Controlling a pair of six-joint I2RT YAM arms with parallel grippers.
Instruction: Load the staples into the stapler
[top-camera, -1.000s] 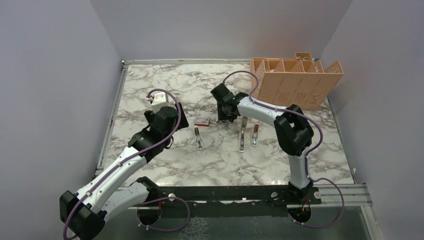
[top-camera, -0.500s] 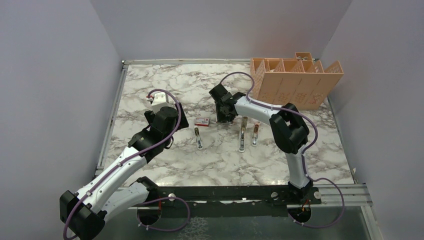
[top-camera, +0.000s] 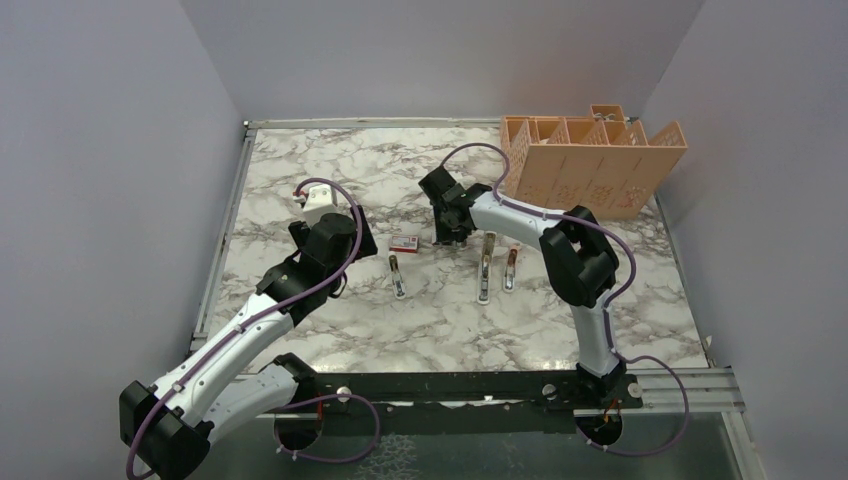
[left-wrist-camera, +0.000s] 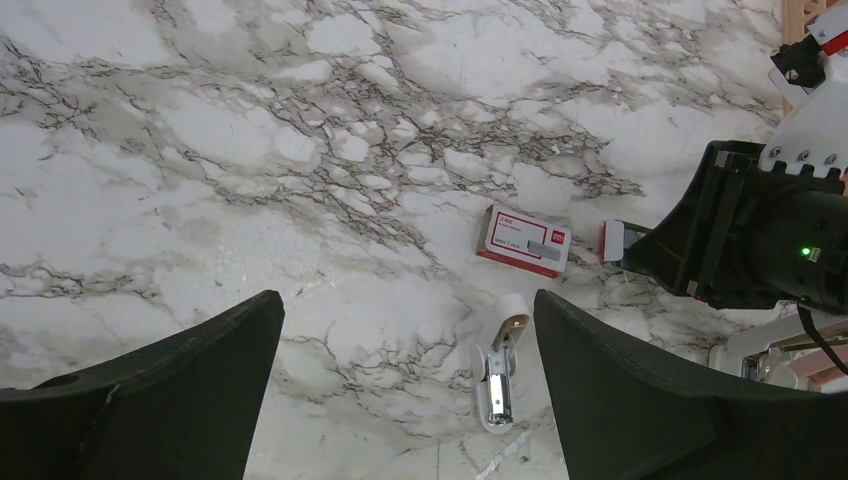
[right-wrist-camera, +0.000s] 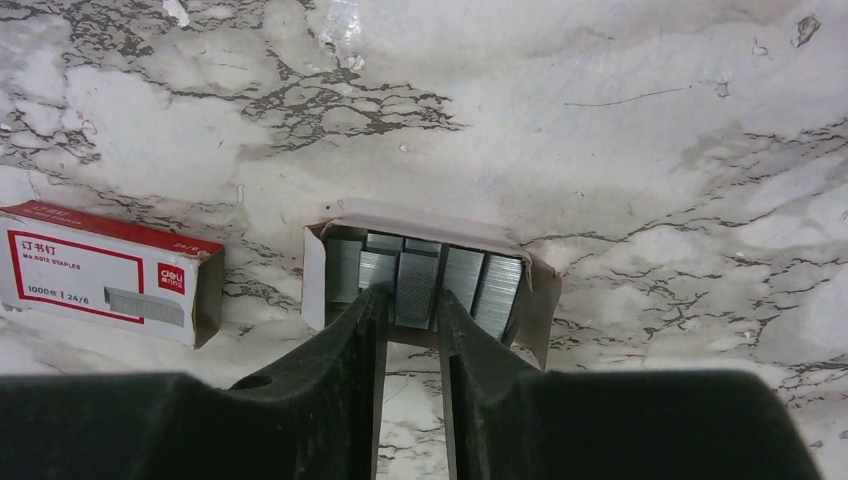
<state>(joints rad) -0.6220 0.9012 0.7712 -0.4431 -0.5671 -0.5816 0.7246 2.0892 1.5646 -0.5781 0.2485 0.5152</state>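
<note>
The staples (right-wrist-camera: 418, 272) lie as several silvery strips in a small open tray (right-wrist-camera: 313, 280) on the marble. My right gripper (right-wrist-camera: 410, 297) reaches down into the tray with its fingers on either side of the middle strip. The red-and-white staple box (right-wrist-camera: 100, 272) (top-camera: 404, 242) lies just left of the tray. In the top view my right gripper (top-camera: 448, 232) hides the tray. A white stapler (left-wrist-camera: 500, 375) (top-camera: 398, 275) lies opened flat, its metal channel up. My left gripper (left-wrist-camera: 407, 300) hovers open to the left of the stapler, holding nothing.
Two more stapler-like pieces (top-camera: 485, 268) (top-camera: 510, 270) lie right of the white one. A peach desk organizer (top-camera: 595, 165) stands at the back right. Grey walls close in the marble table (top-camera: 330, 170) on three sides.
The right gripper's fingers have closed in from wider apart and shifted slightly left at the tray. The left arm has not moved.
</note>
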